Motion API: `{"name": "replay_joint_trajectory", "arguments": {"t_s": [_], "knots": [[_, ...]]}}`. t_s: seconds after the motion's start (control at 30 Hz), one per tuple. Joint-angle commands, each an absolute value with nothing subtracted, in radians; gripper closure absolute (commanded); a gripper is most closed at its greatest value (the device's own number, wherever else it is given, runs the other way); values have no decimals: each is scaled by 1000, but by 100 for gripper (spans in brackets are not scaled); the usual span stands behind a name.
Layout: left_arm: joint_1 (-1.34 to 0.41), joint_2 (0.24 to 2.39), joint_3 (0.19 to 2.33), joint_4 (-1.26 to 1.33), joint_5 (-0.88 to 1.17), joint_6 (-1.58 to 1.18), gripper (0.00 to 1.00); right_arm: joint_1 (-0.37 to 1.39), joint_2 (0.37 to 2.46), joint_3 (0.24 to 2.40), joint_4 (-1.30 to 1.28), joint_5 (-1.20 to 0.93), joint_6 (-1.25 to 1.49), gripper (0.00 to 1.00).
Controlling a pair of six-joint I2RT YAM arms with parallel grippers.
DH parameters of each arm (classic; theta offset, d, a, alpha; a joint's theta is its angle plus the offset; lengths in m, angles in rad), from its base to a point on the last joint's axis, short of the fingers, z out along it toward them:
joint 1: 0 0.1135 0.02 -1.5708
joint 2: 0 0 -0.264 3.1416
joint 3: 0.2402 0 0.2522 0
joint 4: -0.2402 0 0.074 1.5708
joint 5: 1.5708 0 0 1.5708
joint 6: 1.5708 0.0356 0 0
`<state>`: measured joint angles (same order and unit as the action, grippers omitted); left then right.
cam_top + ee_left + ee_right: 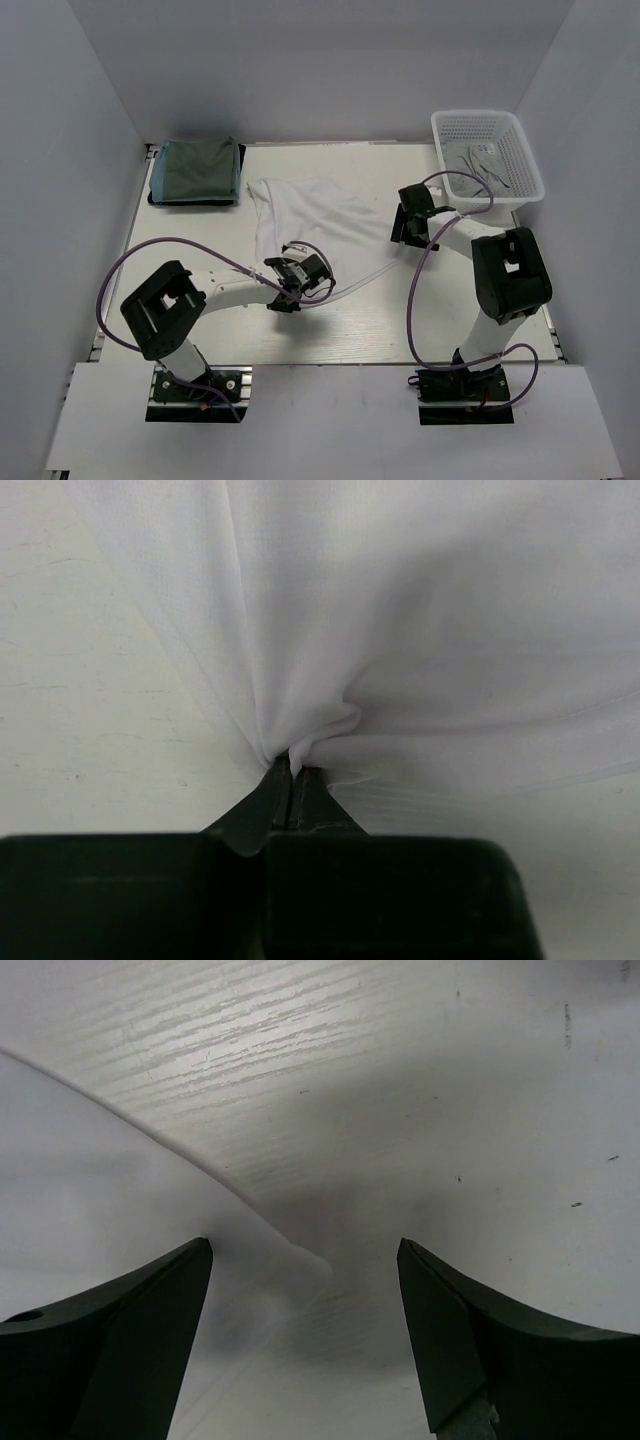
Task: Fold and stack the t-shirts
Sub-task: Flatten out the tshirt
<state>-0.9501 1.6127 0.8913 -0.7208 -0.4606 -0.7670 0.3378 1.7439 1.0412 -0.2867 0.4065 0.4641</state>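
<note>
A white t-shirt [305,215] lies spread on the table's middle. My left gripper [297,272] is shut on the shirt's near edge; in the left wrist view the white cloth [400,630] bunches into the closed tips of the gripper [293,772]. My right gripper [408,228] is open at the shirt's right edge; in the right wrist view a corner of the white shirt [120,1210] lies on the table between the wide-open fingers of the gripper [305,1255]. A folded green t-shirt [196,170] lies at the back left.
A white mesh basket [520,160] with grey clothing stands at the back right. White walls close in the table on three sides. Purple cables loop beside both arms.
</note>
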Motion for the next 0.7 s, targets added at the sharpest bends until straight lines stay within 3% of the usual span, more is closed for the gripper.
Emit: {"name": "replay_joint_trajectory", "arguments": {"t_s": [0.0, 0.17, 0.23, 0.27, 0.3, 0.33, 0.53, 0.67], "knots": [[-945, 1631, 876, -776, -440, -785, 100, 333, 1755, 1042, -275, 368, 456, 21], [-945, 1652, 899, -785, -440, -795, 100, 321, 1764, 1017, -242, 333, 471, 36], [-945, 1661, 899, -785, -440, -795, 100, 311, 1775, 1016, -241, 288, 459, 48], [-945, 1661, 899, -785, -440, -795, 100, 310, 1776, 1014, -241, 279, 457, 62], [-945, 1652, 910, -785, -440, -795, 100, 308, 1778, 1009, -242, 272, 459, 86], [-945, 1652, 922, -785, -463, -795, 100, 299, 1772, 1002, -241, 268, 462, 99], [-945, 1528, 997, -851, -587, -824, 100, 295, 1654, 999, -270, 256, 422, 100], [-957, 1408, 1109, -890, -748, -834, 100, 295, 1452, 1035, -275, 239, 402, 100]]}}
